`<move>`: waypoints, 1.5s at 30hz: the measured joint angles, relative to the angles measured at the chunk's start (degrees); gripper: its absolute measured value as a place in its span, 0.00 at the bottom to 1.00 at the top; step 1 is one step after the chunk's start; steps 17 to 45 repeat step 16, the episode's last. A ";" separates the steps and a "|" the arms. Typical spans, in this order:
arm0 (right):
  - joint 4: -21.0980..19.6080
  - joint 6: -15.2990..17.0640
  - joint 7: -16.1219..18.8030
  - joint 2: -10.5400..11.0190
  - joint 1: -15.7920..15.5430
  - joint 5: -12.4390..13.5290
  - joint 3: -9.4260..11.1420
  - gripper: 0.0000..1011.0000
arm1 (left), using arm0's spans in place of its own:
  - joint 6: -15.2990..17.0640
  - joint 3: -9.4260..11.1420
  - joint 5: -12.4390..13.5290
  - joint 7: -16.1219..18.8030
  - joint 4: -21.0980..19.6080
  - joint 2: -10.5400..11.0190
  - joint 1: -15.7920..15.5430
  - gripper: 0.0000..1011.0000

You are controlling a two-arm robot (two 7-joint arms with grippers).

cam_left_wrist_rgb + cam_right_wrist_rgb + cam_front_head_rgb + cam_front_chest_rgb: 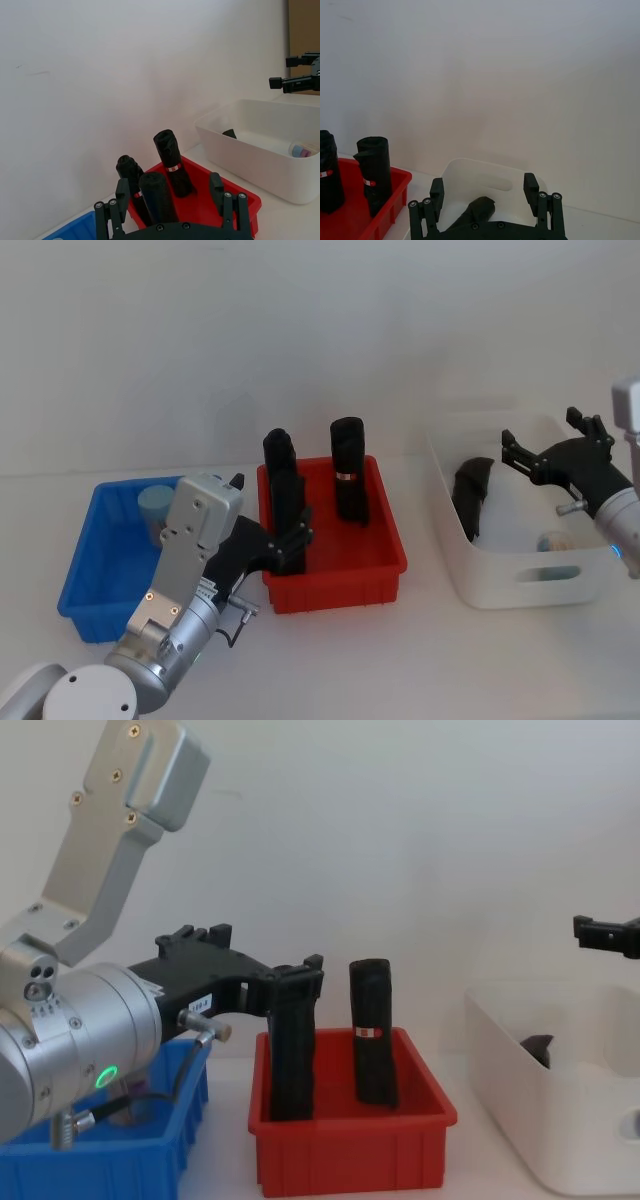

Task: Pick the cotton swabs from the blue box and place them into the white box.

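Right tool (548, 452) hangs released above the white box (470, 590), one cotton swabs jar (552, 541) inside. Left tool (283, 530), released, must reach the blue box (85, 585) jar (155, 506).

Blue box (100, 570) partly behind the left arm; white box (520, 1100) cut off at the chest view's edge.

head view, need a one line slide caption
Left gripper open by the red bin; right gripper open over the white box.
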 joint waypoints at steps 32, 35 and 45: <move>0.13 -0.09 -0.07 0.09 -0.07 0.08 0.09 0.99 | 0.00 0.00 0.00 0.00 0.00 0.00 0.00 0.99; 0.13 -0.09 -0.07 0.09 -0.07 0.08 0.09 0.99 | 0.00 0.00 0.00 0.00 0.00 0.00 0.00 0.99; 0.13 -0.09 -0.07 0.09 -0.07 0.08 0.09 0.99 | 0.00 0.00 0.00 0.00 0.00 0.00 0.00 0.99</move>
